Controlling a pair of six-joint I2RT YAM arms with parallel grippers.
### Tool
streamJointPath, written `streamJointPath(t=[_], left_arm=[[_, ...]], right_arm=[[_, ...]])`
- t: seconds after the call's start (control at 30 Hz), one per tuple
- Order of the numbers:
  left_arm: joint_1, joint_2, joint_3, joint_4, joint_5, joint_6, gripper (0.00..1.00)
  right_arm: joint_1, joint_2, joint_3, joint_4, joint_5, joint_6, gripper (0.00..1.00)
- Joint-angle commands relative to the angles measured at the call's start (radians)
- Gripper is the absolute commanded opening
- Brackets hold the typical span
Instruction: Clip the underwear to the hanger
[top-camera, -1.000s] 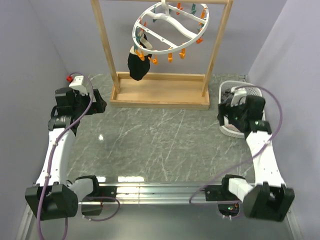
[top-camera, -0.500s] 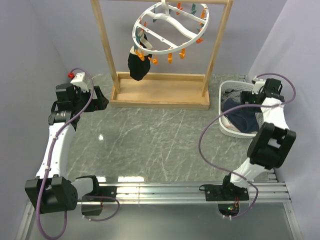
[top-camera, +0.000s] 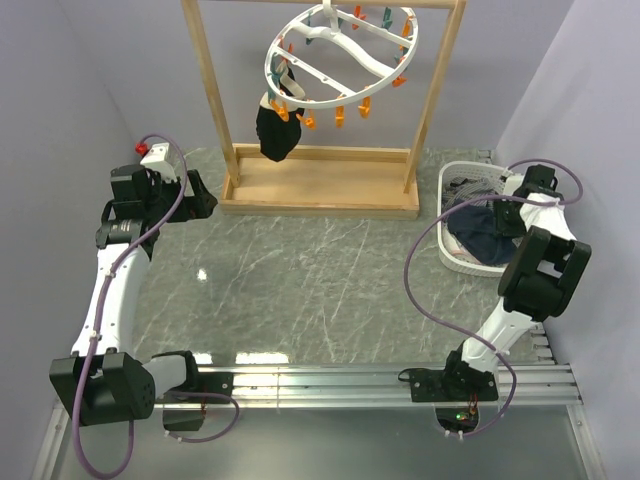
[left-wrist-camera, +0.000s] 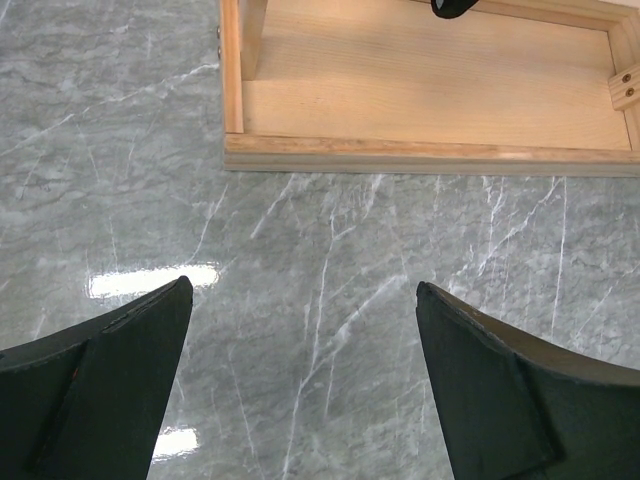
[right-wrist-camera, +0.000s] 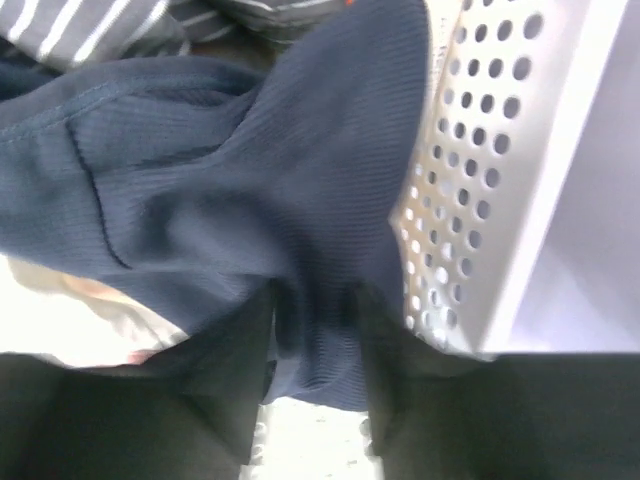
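Observation:
The navy underwear (top-camera: 478, 236) lies bunched in a white perforated basket (top-camera: 446, 250) at the right; its ribbed fabric (right-wrist-camera: 240, 160) fills the right wrist view, with a cream band (right-wrist-camera: 60, 315) at the lower left. My right gripper (top-camera: 499, 206) reaches into the basket, and its gripper (right-wrist-camera: 313, 312) is closing on a fold of the underwear. The round white hanger (top-camera: 340, 55) with orange and teal clips hangs from the wooden rack at the top. My left gripper (top-camera: 205, 199) hovers open over the marble; the left wrist view shows that gripper (left-wrist-camera: 300, 300) with nothing between its fingers.
A small black garment (top-camera: 272, 130) hangs clipped at the hanger's left side. The wooden rack's base (top-camera: 320, 195) (left-wrist-camera: 430, 150) sits at the back centre. A grey striped cloth (right-wrist-camera: 90, 25) lies in the basket beyond the underwear. The basket wall (right-wrist-camera: 500, 150) is close on the right.
The right arm swung out and reached into the basket, and its jaws began closing from wide open onto the navy fabric. The left arm barely moved.

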Motion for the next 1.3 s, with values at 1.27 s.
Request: streamJointPath(t=[1.27], left_arm=[[0.000,-0.058,0.052,-0.179,0.392,0.333,0.99]], right_arm=[[1.070,-0.587,-0.496,-0.030,-0.265,-0.234,0.09]])
